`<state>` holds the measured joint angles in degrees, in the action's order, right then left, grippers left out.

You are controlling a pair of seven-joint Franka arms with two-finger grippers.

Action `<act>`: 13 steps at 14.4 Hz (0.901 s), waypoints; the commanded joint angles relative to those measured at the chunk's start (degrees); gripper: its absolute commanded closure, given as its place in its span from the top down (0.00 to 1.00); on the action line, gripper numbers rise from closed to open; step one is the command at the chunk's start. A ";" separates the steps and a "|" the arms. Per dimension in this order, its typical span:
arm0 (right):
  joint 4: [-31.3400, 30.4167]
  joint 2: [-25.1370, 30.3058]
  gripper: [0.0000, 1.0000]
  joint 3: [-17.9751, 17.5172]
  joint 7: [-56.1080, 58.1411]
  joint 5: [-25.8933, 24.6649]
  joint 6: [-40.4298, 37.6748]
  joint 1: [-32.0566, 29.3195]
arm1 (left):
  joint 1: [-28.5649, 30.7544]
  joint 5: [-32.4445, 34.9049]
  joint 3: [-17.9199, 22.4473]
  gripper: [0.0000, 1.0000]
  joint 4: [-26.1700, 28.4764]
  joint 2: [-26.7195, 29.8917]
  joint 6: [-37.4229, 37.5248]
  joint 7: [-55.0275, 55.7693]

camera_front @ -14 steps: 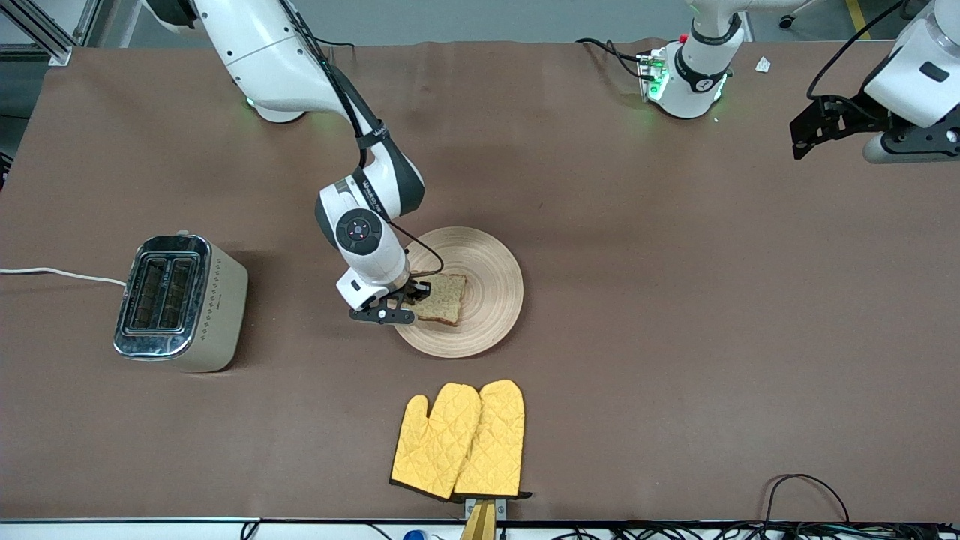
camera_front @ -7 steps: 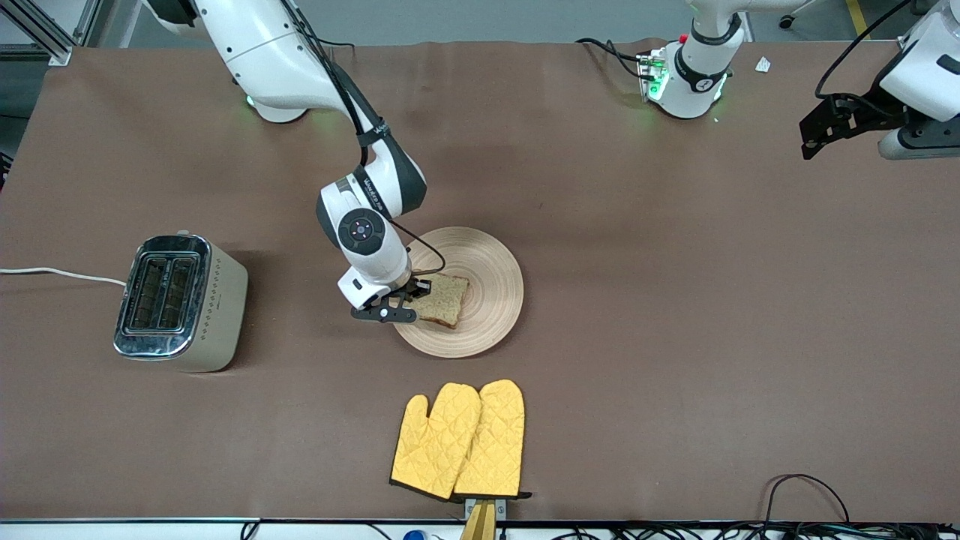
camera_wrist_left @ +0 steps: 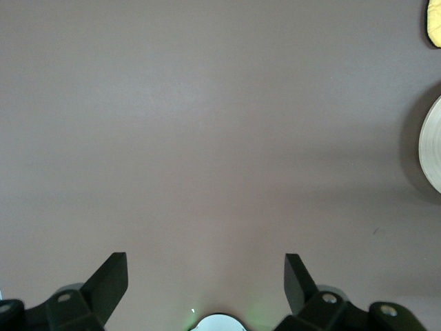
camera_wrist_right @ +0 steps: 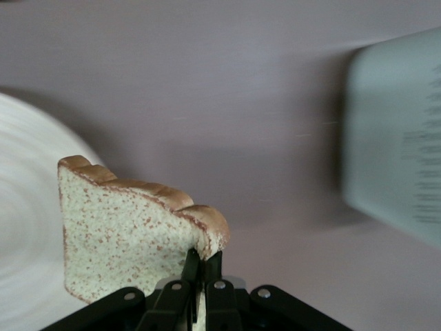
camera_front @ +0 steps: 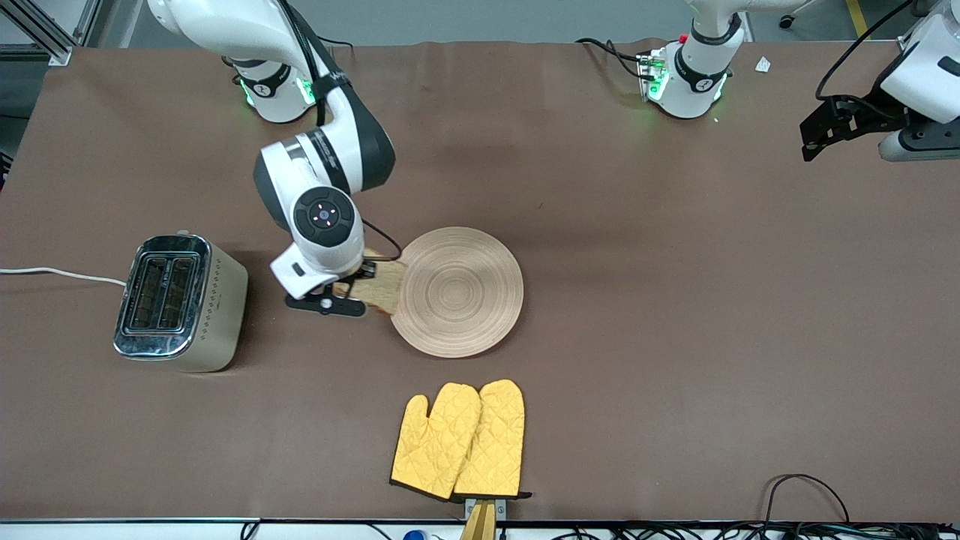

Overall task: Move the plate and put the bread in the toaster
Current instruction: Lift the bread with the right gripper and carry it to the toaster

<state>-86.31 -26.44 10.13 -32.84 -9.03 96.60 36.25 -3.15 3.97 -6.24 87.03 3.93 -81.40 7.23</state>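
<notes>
My right gripper [camera_front: 351, 294] is shut on the bread [camera_front: 379, 288], a brown speckled slice with a darker crust. It holds the slice in the air over the table, just off the plate's rim toward the toaster. In the right wrist view the fingers [camera_wrist_right: 204, 263] pinch the slice [camera_wrist_right: 124, 234] at one crust corner. The round pale wooden plate [camera_front: 457, 292] lies bare at the table's middle. The cream toaster [camera_front: 178, 300] with a chrome top and two open slots stands toward the right arm's end. It shows blurred in the right wrist view [camera_wrist_right: 400, 131]. My left gripper [camera_front: 811, 141] is open and empty, waiting high over the left arm's end.
Yellow oven mitts [camera_front: 459, 441] lie nearer to the front camera than the plate. The toaster's white cord [camera_front: 60, 273] runs off the table's end. In the left wrist view the gripper [camera_wrist_left: 205, 272] is over bare brown cloth, with the plate's rim [camera_wrist_left: 433, 152] at the edge.
My right gripper has lifted the bread off the plate and carried it toward the toaster. The plate is now bare. The left arm has barely moved.
</notes>
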 commanded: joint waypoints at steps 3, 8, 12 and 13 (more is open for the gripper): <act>6.32 -0.01 0.01 3.31 15.57 -14.24 -12.82 -1.62 | 0.08 0.34 0.44 1.00 -1.61 -0.68 0.18 -0.11; 5.89 1.31 0.01 8.50 26.50 -27.51 -14.42 -1.71 | 0.17 0.16 0.44 1.00 -1.52 -1.12 0.18 -0.64; 3.09 0.87 0.01 8.86 27.22 -35.51 -13.64 -4.17 | 0.25 -0.45 0.44 1.00 -1.61 -1.21 0.18 -0.72; 2.30 0.52 0.01 8.86 27.05 -37.45 -13.28 -4.87 | 0.17 -0.63 0.44 1.00 -1.52 -1.56 0.27 -0.81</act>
<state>-81.53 -26.12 19.26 -6.09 -42.26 82.66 32.61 -2.94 3.97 -5.95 86.94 3.40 -81.40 7.20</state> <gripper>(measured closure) 0.934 0.000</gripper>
